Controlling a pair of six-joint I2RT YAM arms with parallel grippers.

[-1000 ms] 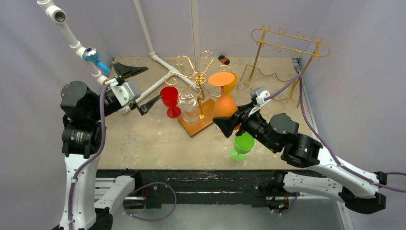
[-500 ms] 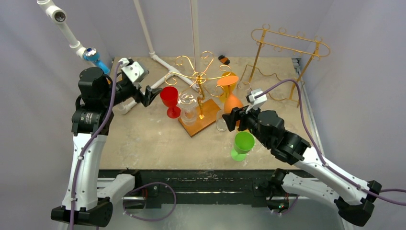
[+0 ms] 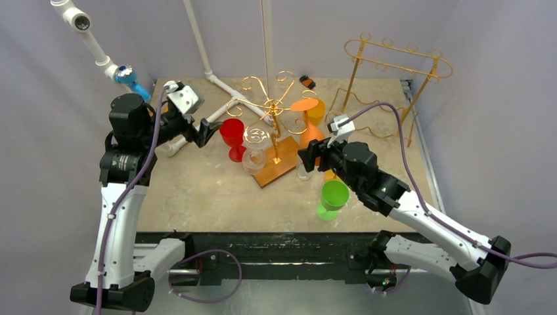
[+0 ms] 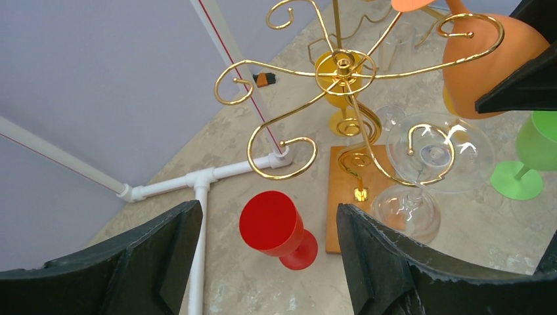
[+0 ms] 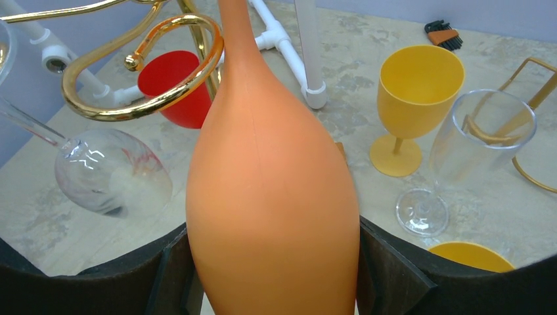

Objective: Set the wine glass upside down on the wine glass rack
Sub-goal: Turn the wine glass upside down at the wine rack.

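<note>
An orange wine glass (image 3: 312, 136) (image 5: 272, 197) hangs upside down with my right gripper (image 3: 315, 156) (image 5: 272, 262) shut on its bowl. Its stem is just beside a curled hook (image 5: 98, 113) of the gold wine glass rack (image 3: 271, 105) (image 4: 341, 65), which stands on a wooden base. A clear glass (image 3: 253, 147) (image 4: 407, 210) hangs upside down from another hook. My left gripper (image 3: 203, 131) (image 4: 266, 213) is open above and left of an upright red glass (image 3: 231, 131) (image 4: 276, 230), holding nothing.
A green glass (image 3: 334, 197) stands near the front, under my right arm. A yellow goblet (image 3: 316, 111) (image 5: 417, 82) and a clear flute (image 5: 479, 131) stand behind the rack. A second gold rack (image 3: 394, 65) is at the back right. White pipes (image 3: 220, 88) cross the back left.
My right arm carried the orange glass left, up to the rack's hook. My left arm came down and swung in over the red glass, its jaws narrowing a little.
</note>
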